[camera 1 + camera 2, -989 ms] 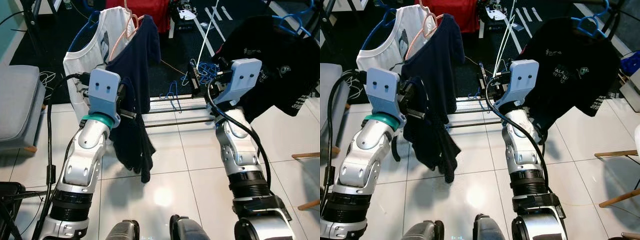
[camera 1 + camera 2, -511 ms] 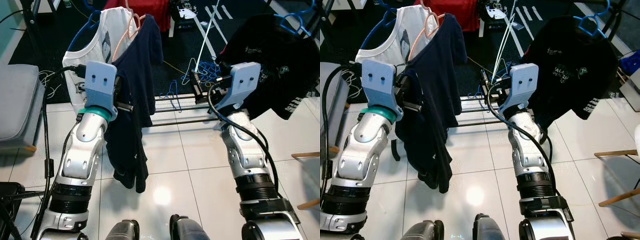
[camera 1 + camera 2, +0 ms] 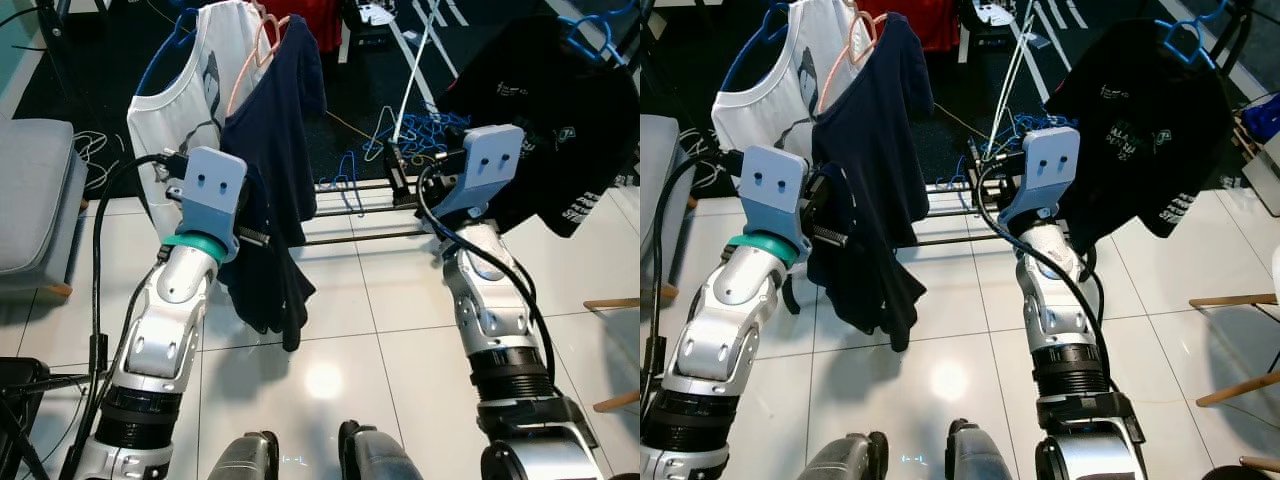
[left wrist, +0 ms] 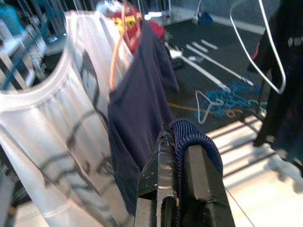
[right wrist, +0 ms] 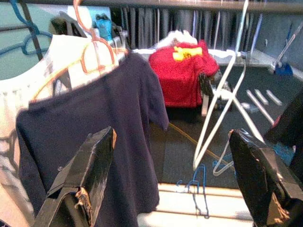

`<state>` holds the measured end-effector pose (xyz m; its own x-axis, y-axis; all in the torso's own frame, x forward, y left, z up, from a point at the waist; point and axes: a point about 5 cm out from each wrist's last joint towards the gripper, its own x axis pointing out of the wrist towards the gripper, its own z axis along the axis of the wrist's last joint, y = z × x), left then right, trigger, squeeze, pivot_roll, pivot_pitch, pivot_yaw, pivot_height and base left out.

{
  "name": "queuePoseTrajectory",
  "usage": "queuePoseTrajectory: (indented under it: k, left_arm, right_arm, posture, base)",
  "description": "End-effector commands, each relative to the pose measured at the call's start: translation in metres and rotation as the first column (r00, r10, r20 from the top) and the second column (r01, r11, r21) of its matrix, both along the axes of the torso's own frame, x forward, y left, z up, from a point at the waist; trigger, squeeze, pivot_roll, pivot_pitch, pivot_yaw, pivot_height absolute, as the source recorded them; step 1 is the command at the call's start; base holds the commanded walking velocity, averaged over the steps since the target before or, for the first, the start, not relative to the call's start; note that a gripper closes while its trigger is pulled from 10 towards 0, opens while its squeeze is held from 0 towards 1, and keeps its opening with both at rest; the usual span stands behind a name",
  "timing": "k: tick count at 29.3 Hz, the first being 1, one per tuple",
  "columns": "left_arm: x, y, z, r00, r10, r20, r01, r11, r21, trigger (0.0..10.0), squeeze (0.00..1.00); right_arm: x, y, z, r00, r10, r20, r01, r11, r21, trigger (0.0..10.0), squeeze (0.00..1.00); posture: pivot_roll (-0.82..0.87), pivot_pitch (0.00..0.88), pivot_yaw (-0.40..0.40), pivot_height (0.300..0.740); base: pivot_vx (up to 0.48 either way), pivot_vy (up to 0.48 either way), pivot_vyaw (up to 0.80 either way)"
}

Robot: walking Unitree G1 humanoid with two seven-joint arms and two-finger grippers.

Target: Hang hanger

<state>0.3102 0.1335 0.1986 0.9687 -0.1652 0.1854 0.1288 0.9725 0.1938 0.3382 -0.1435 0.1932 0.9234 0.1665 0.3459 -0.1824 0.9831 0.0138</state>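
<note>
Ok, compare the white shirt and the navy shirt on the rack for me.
The white printed T-shirt hangs on a blue hanger; the plain navy T-shirt hangs on an orange hanger. The white one hangs free, while the left gripper clamps the navy fabric. Both hang side by side.

You're looking at soft matt cloth on the navy shirt point(image 3: 283, 150), its ribbed knit hem pinched between the left gripper point(image 4: 182, 156) fingers, which are black with a dull, scuffed sheen. Beside the navy shirt, the white shirt point(image 3: 185, 100) is thin matt fabric with a grey print. The pink hanger point(image 5: 90, 56) looks like smooth thin wire. Below the navy shirt, the floor tiles point(image 3: 330, 390) are glossy white, throwing glare. Both arms show brushed silver metal with matt pale-blue plastic wrist housings.
</note>
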Motion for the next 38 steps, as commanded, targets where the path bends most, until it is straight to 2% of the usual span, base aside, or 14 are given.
queuePoseTrajectory:
  k: [1,5,7,12,16,21,25,38]
  left_arm:
    - [-0.008,-0.008,-0.008,0.998,-0.048,-0.041,0.046,0.998,-0.042,10.0,0.0]
    - [-0.015,-0.013,-0.017,0.994,-0.079,-0.074,0.075,0.996,-0.056,10.0,0.0]
    - [-0.017,-0.014,-0.026,0.992,-0.079,-0.103,0.074,0.996,-0.044,10.0,0.0]
    - [-0.02,-0.013,-0.038,0.989,-0.072,-0.129,0.071,0.997,-0.01,10.0,0.0]
    - [-0.019,-0.014,-0.038,0.99,-0.064,-0.126,0.063,0.998,-0.006,10.0,0.0]
    - [-0.015,-0.018,-0.034,0.994,-0.058,-0.096,0.059,0.998,0.014,10.0,0.0]
    - [-0.015,-0.019,-0.033,0.994,-0.059,-0.092,0.06,0.998,0.006,10.0,0.0]
    - [-0.015,-0.021,-0.032,0.995,-0.05,-0.084,0.05,0.999,-0.007,10.0,0.0]
  right_arm:
    - [-0.006,-0.006,-0.016,0.998,-0.042,-0.051,0.042,0.999,-0.003,10.0,0.0]
    - [-0.011,-0.008,-0.027,0.993,-0.091,-0.077,0.09,0.996,-0.017,10.0,0.0]
    - [-0.016,-0.01,-0.035,0.984,-0.154,-0.091,0.151,0.988,-0.044,10.0,0.0]
    - [-0.026,-0.012,-0.039,0.974,-0.217,-0.061,0.211,0.973,-0.094,10.0,0.0]
    - [-0.027,-0.009,-0.036,0.978,-0.203,-0.042,0.198,0.975,-0.1,10.0,0.0]
    - [-0.019,0.001,-0.027,0.99,-0.142,-0.027,0.139,0.987,-0.082,10.0,0.0]
    - [-0.017,0.002,-0.025,0.99,-0.139,-0.024,0.136,0.987,-0.081,10.0,0.0]
    - [-0.018,0.004,-0.024,0.99,-0.139,-0.023,0.136,0.987,-0.087,10.0,0.0]
  posture:
    - [-0.02,0.152,0.018,0.74]
    - [-0.03,0.149,0.014,0.74]
    - [-0.04,0.137,0.01,0.74]
    - [-0.06,0.128,0.004,0.74]
    - [-0.06,0.128,0.001,0.74]
    - [-0.05,0.122,-0.007,0.74]
    - [-0.05,0.122,-0.012,0.74]
    - [-0.04,0.129,-0.017,0.74]
  base:
    - [0.0,0.0,0.0]
    - [0.0,0.0,0.0]
    - [0.0,0.0,0.0]
    - [0.0,0.0,0.0]
    - [0.0,0.0,0.0]
    - [0.0,0.0,0.0]
    - [0.0,0.0,0.0]
    - [0.0,-0.341,0.0]
